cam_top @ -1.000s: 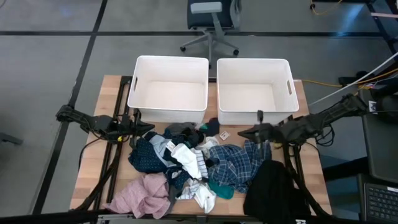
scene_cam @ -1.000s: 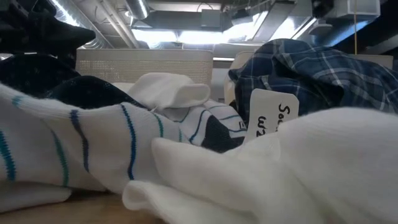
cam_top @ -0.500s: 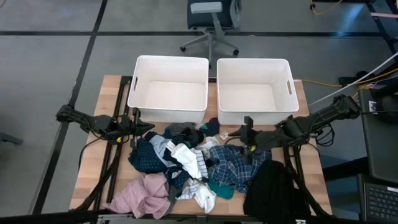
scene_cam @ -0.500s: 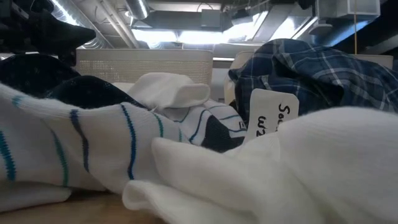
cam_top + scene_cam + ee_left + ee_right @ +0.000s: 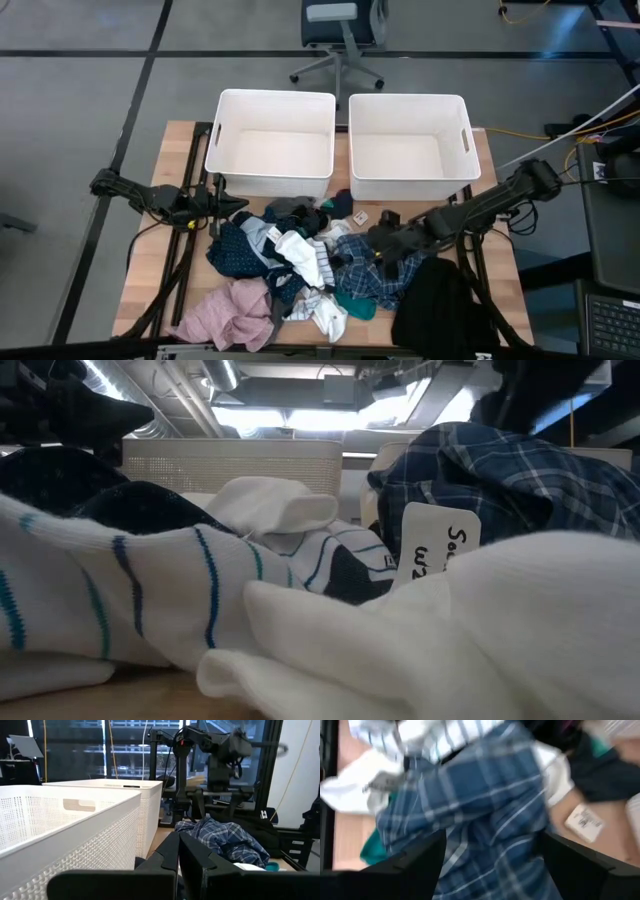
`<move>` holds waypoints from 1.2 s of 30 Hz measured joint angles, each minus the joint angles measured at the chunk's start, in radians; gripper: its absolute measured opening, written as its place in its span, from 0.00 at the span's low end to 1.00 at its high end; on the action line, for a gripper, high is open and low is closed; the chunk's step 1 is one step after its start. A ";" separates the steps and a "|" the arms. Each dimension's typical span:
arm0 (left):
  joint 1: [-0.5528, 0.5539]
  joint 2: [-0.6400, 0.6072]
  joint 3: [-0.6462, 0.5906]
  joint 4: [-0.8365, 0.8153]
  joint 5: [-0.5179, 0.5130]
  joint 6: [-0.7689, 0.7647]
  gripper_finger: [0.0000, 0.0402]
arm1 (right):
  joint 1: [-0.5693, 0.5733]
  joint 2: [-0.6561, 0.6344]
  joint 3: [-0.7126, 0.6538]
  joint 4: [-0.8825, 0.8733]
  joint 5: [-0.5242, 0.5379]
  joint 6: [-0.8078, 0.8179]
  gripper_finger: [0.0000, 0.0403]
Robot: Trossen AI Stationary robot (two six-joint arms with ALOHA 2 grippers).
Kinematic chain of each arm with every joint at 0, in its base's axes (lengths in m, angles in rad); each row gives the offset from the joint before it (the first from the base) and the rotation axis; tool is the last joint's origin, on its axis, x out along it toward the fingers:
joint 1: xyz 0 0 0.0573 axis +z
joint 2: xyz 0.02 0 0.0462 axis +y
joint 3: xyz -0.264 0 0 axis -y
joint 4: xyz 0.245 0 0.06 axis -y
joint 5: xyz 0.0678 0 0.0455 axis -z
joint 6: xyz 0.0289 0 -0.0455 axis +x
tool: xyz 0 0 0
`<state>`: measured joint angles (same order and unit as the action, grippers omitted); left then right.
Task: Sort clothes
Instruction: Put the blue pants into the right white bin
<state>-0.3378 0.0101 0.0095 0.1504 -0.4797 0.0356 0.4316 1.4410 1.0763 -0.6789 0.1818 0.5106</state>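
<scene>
The clothes lie in a loose heap [image 5: 300, 265] on the near half of the table: a pink piece [image 5: 230, 315], navy cloth [image 5: 235, 255], a white striped piece [image 5: 305, 260], a blue plaid garment [image 5: 375, 275] and a black one [image 5: 440, 300]. My right gripper [image 5: 385, 245] is open and tipped down over the plaid garment [image 5: 485, 810], one finger [image 5: 405, 865] on each side of it. My left gripper [image 5: 235, 205] waits shut at the heap's far left, beside the left tub; its shut fingers [image 5: 180, 855] point along the tubs toward the plaid garment [image 5: 225, 837]. My right gripper comes at the blue plaid garment from above, slanting in from the table's right, with its open fingers spread over the middle of the cloth [image 5: 490, 845]. I cannot tell whether they touch it. The garment lies crumpled on the table.
Two white tubs stand side by side at the far edge, the left one [image 5: 222, 130] and the right one [image 5: 466, 130]. A paper tag [image 5: 360, 217] lies before the right tub. In the low view, white striped socks [image 5: 120, 590] and plain white cloth fill the foreground.
My right gripper has opened wide. It has swung from in front of the right tub toward the table's near edge and a little left, tipping down over the blue plaid garment. The clothes lie as before.
</scene>
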 joint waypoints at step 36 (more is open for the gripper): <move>0.000 0.000 0.000 0.023 0.000 0.002 0.00 | 0.001 0.287 -0.001 -0.037 -0.086 -0.194 0.09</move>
<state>-0.3376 0.0097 0.0097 0.1734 -0.4793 0.0376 0.4324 1.7276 1.0754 -0.7154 0.0955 0.3164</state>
